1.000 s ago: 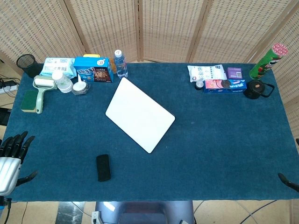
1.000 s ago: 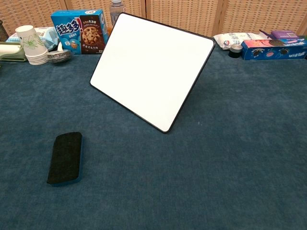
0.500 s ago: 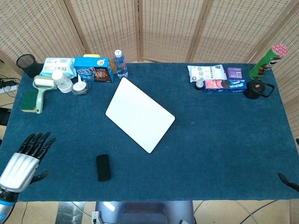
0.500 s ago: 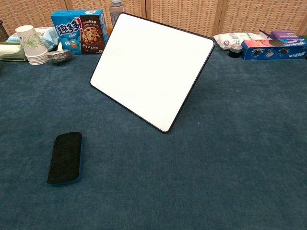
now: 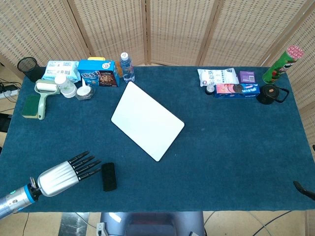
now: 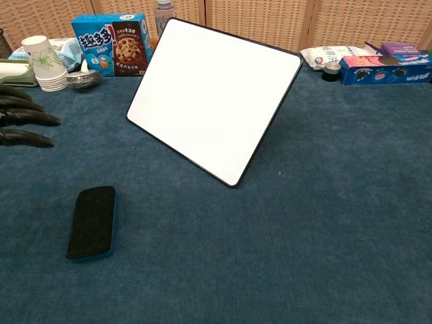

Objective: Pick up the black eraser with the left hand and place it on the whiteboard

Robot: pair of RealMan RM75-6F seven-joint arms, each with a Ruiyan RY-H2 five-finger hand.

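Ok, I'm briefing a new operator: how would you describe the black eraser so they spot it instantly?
Start at the white rectangular whiteboard lying mid-table on the blue cloth, then look toward the table's near edge, left of the board's nearest corner. The small black oblong eraser lies alone there, beside the left hand's spread black fingertips, far from the clutter along the back edge.

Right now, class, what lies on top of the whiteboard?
Nothing: the whiteboard face is bare white. The black eraser lies apart on the cloth, left hand beside it. What is under the board is hidden.

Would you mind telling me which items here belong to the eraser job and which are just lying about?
Job: eraser, whiteboard, left robot hand.
Lying about: cookie box, bottle, cups, lint roller, chips can, snack packs.
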